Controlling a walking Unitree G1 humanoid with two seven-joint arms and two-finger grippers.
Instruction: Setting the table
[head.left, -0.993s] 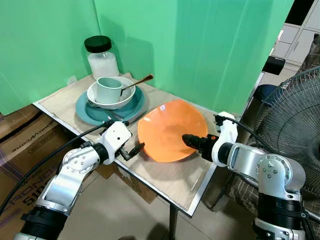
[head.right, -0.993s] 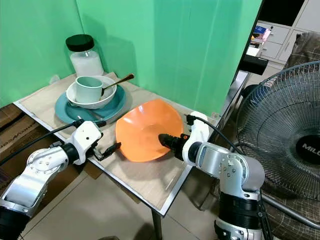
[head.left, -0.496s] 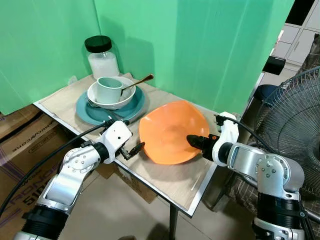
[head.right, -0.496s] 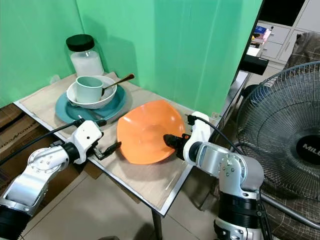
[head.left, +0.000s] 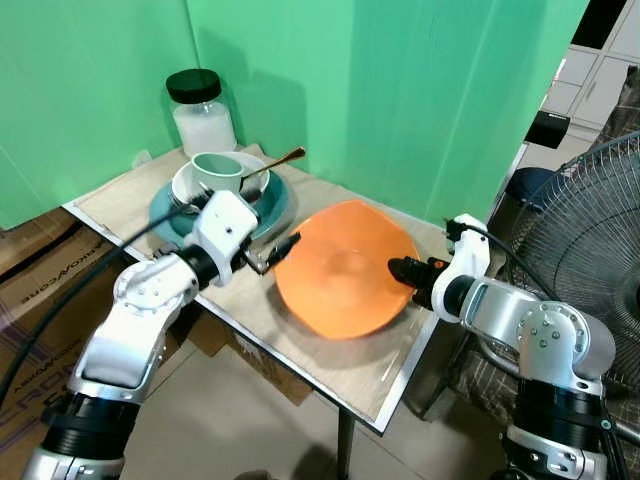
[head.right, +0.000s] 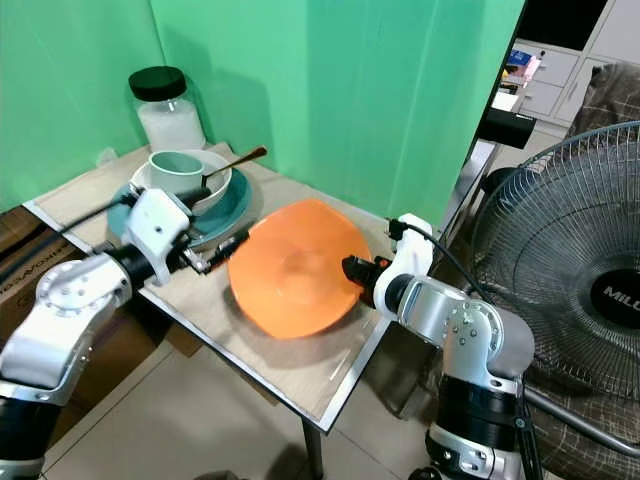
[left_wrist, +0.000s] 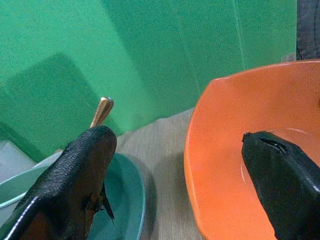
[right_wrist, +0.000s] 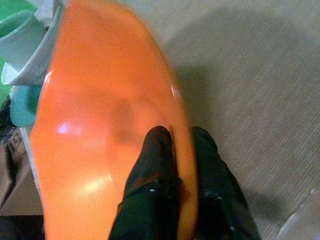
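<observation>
The shallow orange plastic bowl (head.left: 345, 270) was held tilted near the worktop's (head.left: 330, 360) right edge, its rim pinched between the right gripper's (right_wrist: 181, 150) fingers. The left gripper's (left_wrist: 180, 165) fingers were spread apart beside its opposite rim.

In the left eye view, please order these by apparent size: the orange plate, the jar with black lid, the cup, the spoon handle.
1. orange plate
2. jar with black lid
3. cup, though partly hidden, so this rank is unsure
4. spoon handle

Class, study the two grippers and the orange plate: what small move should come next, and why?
Probably close the left gripper on the orange plate's near rim. Its fingers straddle that rim, open, while the right gripper pinches the opposite edge, holding the plate tilted above the table.
</observation>
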